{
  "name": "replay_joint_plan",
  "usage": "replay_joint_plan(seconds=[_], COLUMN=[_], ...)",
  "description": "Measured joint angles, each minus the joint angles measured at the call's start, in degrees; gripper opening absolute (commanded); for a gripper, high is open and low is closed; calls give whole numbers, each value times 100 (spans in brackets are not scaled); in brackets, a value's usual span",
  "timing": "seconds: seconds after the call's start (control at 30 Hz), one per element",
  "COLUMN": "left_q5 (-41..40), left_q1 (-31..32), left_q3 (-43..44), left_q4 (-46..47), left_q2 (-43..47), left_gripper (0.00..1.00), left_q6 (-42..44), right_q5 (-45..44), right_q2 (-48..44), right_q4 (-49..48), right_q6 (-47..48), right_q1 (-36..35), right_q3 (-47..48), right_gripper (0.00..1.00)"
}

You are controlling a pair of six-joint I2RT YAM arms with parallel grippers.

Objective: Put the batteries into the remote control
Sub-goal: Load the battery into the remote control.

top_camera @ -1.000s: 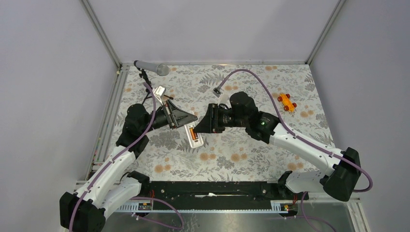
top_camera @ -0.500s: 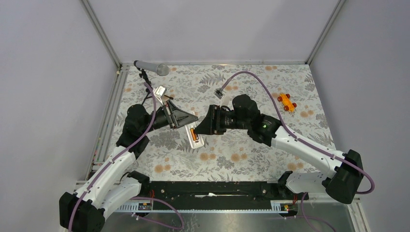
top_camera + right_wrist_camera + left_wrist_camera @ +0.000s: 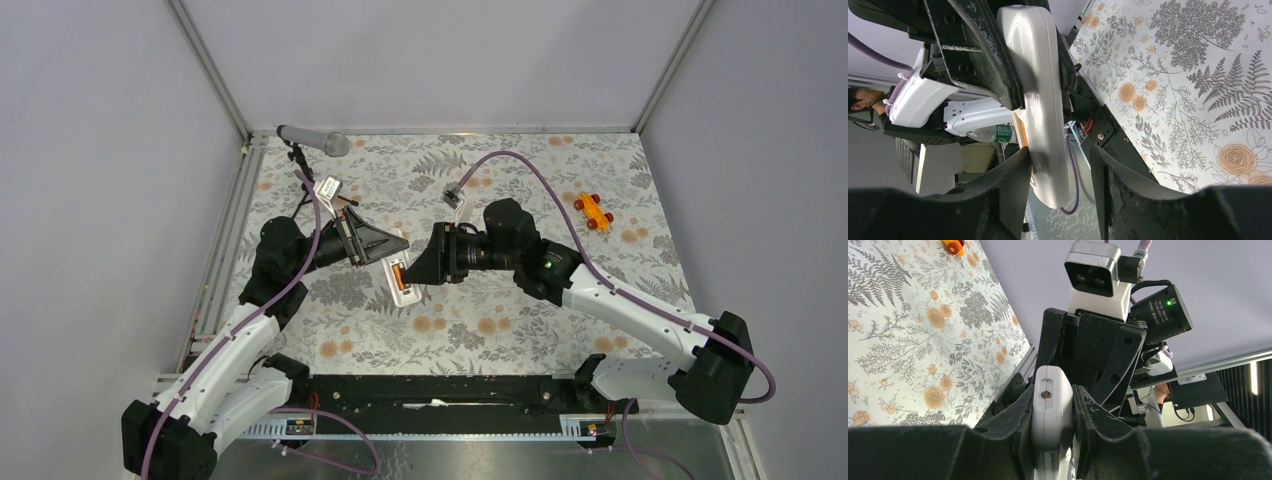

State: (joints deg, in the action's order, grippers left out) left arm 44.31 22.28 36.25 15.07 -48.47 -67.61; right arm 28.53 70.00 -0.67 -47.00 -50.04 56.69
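Holding the remote control [image 3: 408, 293] clamped in my left pincer [image 3: 1052, 390], centre-left of the scene: slim white bar, recess facing up, one coppery-orange battery [image 3: 397, 272] seated in it. Right pincer [image 3: 1060, 165] fingers apart, straddling its free end.

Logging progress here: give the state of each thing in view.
Slim white plastic remote control: gripped, battery inside.
Coppery orange cylindrical battery: inside remote control.
Left gripper: shut on remote control.
Right gripper: open, straddling remote control.
Orange toy car: upright on wheels.
Grey microphone: on black tripod.
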Motion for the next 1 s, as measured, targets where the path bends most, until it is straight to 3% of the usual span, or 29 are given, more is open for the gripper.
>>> replay_joint_plan(seconds=[0.7,1.0], left_q5=[-42,-387], left_q1=[-98,-286], left_q3=[-46,61], left_q4=[-48,-1078], left_q2=[-153,-94], left_gripper=[0,0], left_q6=[35,726], right_q5=[-4,-271], right_q2=[553,682], right_q4=[787,1073], right_q6=[573,675], right_q1=[17,17], right_q3=[619,656], right_gripper=[52,81])
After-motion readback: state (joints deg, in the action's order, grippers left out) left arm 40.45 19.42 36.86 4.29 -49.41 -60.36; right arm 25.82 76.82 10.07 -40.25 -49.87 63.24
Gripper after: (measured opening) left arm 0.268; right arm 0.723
